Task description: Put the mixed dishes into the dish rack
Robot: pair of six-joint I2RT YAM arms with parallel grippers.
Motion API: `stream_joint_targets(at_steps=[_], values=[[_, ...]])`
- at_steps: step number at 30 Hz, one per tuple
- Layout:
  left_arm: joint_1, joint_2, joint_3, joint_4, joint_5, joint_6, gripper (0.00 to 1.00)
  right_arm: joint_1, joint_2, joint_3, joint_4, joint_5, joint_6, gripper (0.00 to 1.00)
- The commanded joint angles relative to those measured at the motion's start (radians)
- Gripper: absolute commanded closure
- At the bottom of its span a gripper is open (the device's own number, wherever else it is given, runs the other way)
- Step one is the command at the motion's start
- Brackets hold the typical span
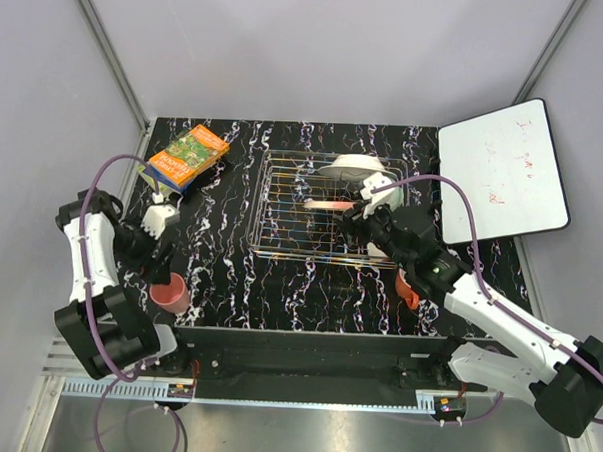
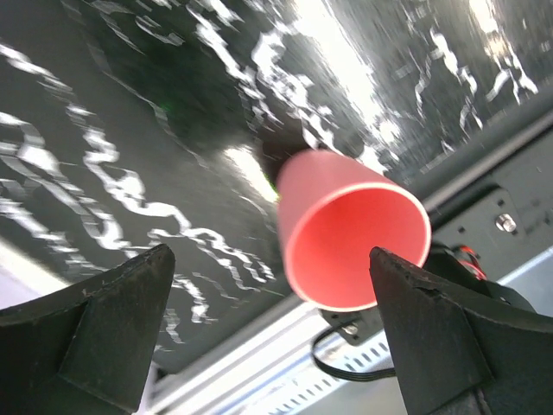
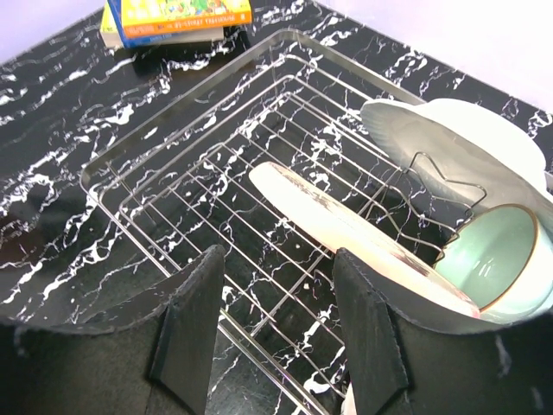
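The dish rack [image 1: 292, 211] sits mid-table; it also fills the right wrist view [image 3: 173, 173]. In it lean the pink-cream plate [image 3: 363, 233], the white plate [image 3: 449, 138] and the pale green bowl [image 3: 497, 255], which lies on its side. My right gripper [image 3: 276, 337] is open and empty above the rack's near side, its right finger close to the pink-cream plate. The pink tumbler [image 2: 350, 233] stands at the table's front left [image 1: 168, 293]. My left gripper [image 2: 272, 346] is open just over it, not touching. The orange mug [image 1: 409, 288] is partly hidden under the right arm. I cannot make out the cream bowl.
A small stack of books lies at the back left, also in the right wrist view [image 3: 173, 17]. A white board [image 1: 504, 170] lies at the back right. The table's front edge and metal rail [image 2: 285, 363] run right by the tumbler.
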Motion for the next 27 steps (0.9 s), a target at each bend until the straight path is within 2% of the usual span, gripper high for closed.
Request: stream_joint_targets(at_steps=[1,12,15,16,19,20,21,27], values=[[0.003,0.013,-0.055,-0.021,-0.025,0.035,0.01,0.007,-0.046,-0.013,0.058,0.042,0.018,0.39],[-0.023,0.102,-0.168,0.125,0.012,0.014,0.03,0.007,-0.028,0.01,0.067,0.051,0.03,0.43],[-0.04,0.127,-0.179,0.149,0.032,0.005,0.26,0.007,-0.023,0.025,0.058,0.045,0.041,0.43],[-0.046,0.13,-0.176,0.163,0.031,-0.011,0.45,0.007,-0.022,0.028,0.057,0.039,0.044,0.44],[-0.053,0.122,-0.121,0.165,0.063,-0.04,0.73,0.007,-0.014,0.04,0.055,0.019,0.056,0.44],[-0.063,0.116,-0.078,0.165,0.07,-0.049,0.91,0.007,-0.011,0.046,0.052,0.002,0.056,0.44],[-0.07,0.109,-0.053,0.161,0.081,-0.069,0.98,0.007,-0.008,0.063,0.047,-0.006,0.056,0.45],[-0.156,0.093,0.23,0.12,0.268,-0.194,1.0,0.007,0.027,0.134,0.066,-0.141,0.14,0.41]])
